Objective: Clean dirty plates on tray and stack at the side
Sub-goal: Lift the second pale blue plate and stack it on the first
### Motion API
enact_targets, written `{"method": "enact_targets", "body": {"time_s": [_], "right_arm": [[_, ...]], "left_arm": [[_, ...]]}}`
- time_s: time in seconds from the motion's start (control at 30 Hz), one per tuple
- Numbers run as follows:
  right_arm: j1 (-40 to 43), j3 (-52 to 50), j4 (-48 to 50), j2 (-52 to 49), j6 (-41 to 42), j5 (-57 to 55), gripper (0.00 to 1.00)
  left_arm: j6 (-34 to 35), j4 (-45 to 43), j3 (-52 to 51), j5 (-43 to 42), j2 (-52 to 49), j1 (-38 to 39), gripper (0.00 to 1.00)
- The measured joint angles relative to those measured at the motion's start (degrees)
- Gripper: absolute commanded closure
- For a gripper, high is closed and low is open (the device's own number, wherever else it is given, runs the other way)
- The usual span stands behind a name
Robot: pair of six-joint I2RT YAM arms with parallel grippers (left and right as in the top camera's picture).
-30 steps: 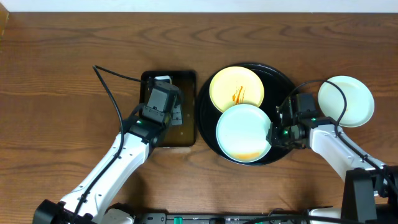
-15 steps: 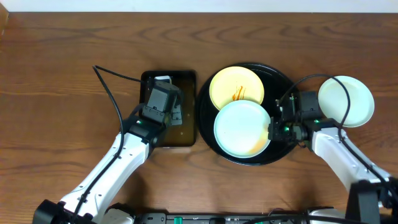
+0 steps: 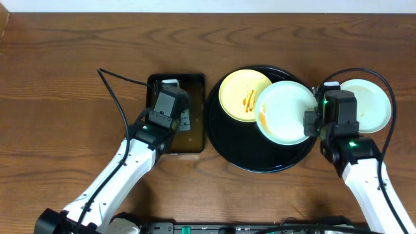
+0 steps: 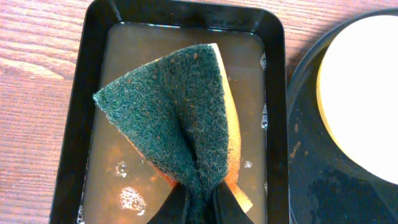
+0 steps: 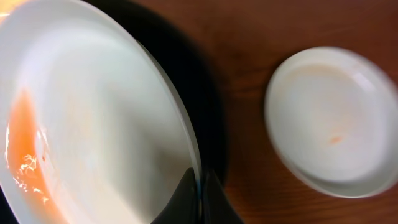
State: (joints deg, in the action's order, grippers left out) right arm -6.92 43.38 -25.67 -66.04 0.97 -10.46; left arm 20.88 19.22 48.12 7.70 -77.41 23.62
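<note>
Between shut jaws the right gripper (image 5: 200, 186) holds a streaked plate (image 5: 93, 124) by its rim for wiping, while the left gripper (image 4: 198, 200) pinches the sponge (image 4: 168, 124).

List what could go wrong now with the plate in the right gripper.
The right gripper pinches the mint plate by its thin rim only; it might slip onto the tray. From above, its edge overlaps the yellow plate and could knock it. Its orange sauce could drip.

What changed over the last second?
Right pincer shut on the rim of the mint-white plate and carried it right and back across the tray, toward the side plate. Unchanged: yellow plate, left pincer holding sponge over pan.
</note>
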Motion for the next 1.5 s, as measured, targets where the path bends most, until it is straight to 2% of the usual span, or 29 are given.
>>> {"method": "enact_targets", "body": {"time_s": [0.2,0.53,0.73,1.0,1.13,1.2,1.3,1.5], "right_arm": [[-4.02,0.02,-1.51,2.43,-4.20,-8.85,0.99],[-18.71,0.02,-0.92,2.43,-12.26,-28.74,0.99],[-27.98,0.07,5.95,2.43,-22.62,-40.54,0.99],[-34.23,0.09,12.83,2.38,-36.94,-46.82,0.99],[-34.36,0.09,13.55,2.25,-39.85,-48.15,0.99],[-34.34,0.09,14.10,2.14,-39.47,-48.54,0.99],[-33.35,0.09,13.35,2.03,-33.35,-47.54,0.99],[-22.53,0.09,6.32,1.44,-11.39,-37.38,0.99]], "left_arm": [[0.00,0.00,0.00,0.00,0.00,0.00,0.92],[0.00,0.00,0.00,0.00,0.00,0.00,0.92],[0.00,0.00,0.00,0.00,0.00,0.00,0.92],[0.00,0.02,-0.04,0.00,0.00,0.00,0.92],[0.02,0.00,-0.04,0.00,0.00,0.00,0.92],[0.02,0.00,-0.04,0.00,0.00,0.00,0.92],[0.00,0.02,-0.04,0.00,0.00,0.00,0.92],[0.00,0.02,-0.07,0.00,0.00,0.00,0.92]]}}
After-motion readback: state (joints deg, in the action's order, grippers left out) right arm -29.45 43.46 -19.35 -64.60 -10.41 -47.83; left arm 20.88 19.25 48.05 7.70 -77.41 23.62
